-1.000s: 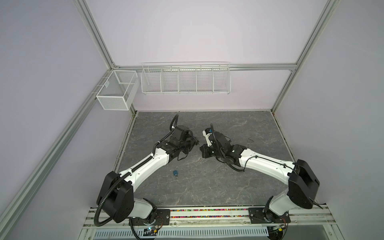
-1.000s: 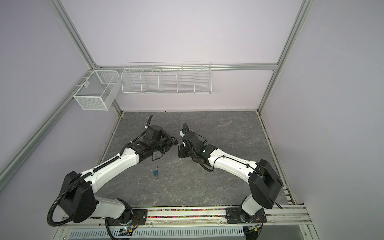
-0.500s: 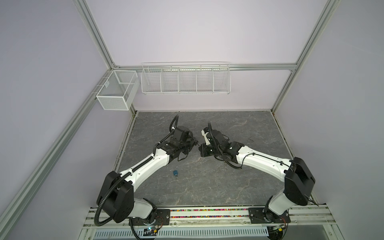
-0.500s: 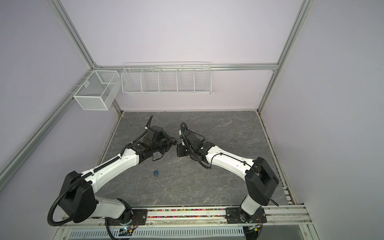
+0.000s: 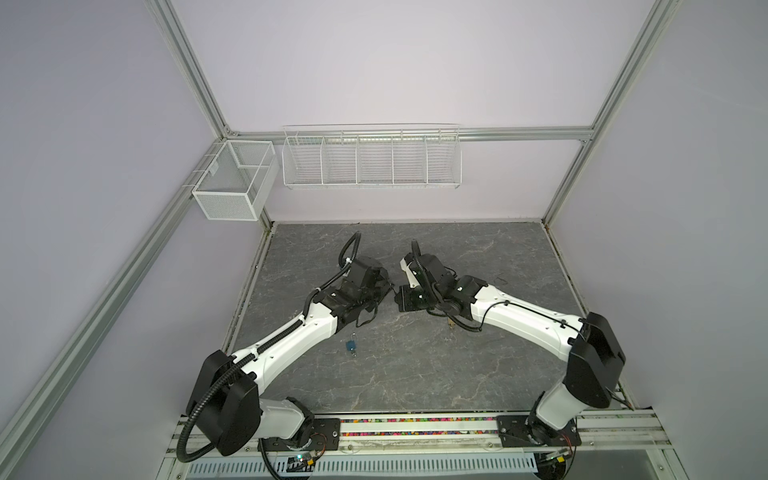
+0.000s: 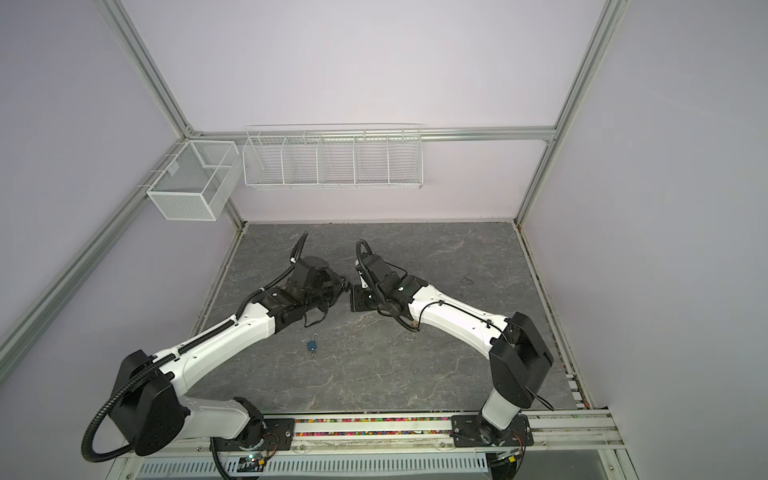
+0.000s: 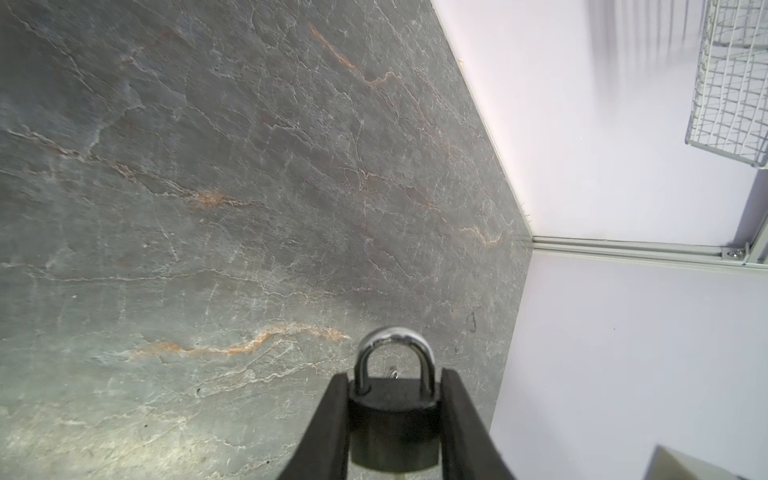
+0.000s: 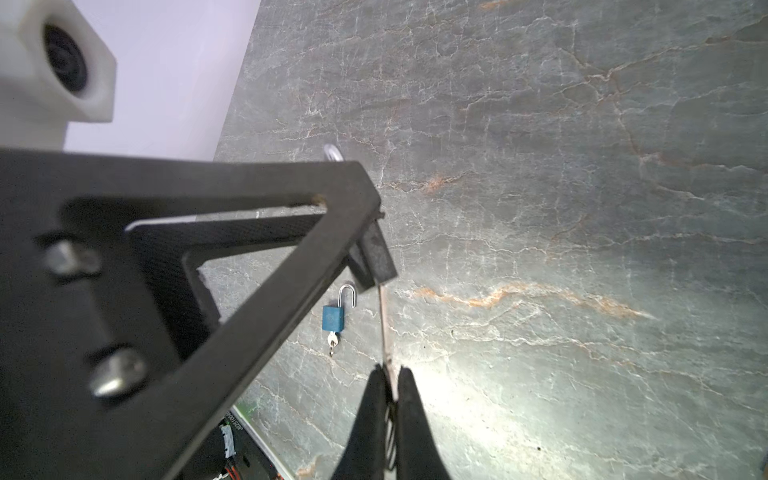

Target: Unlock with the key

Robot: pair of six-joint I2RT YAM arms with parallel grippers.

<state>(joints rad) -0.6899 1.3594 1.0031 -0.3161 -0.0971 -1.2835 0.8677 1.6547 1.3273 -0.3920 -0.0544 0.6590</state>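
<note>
We see the grey marbled tabletop (image 5: pixel 457 365) with both arms reaching in to meet above its middle. The left arm (image 5: pixel 291 340) comes in from the left and the right arm (image 5: pixel 528 320) from the right, in both top views. The left hand (image 7: pixel 394 382) is grasping a black padlock (image 7: pixel 392 424) by the sides of its body, and the silver shackle sticks out past the fingertips. The right hand (image 8: pixel 388 374) is clenched on the key (image 8: pixel 384 328). The key's blade reaches to the underside of the black padlock, though we cannot tell whether it is inside. A blue padlock (image 8: pixel 333 318) lies on the tabletop near the left arm, shackle open, with a small key (image 8: pixel 332 341) in it.
</note>
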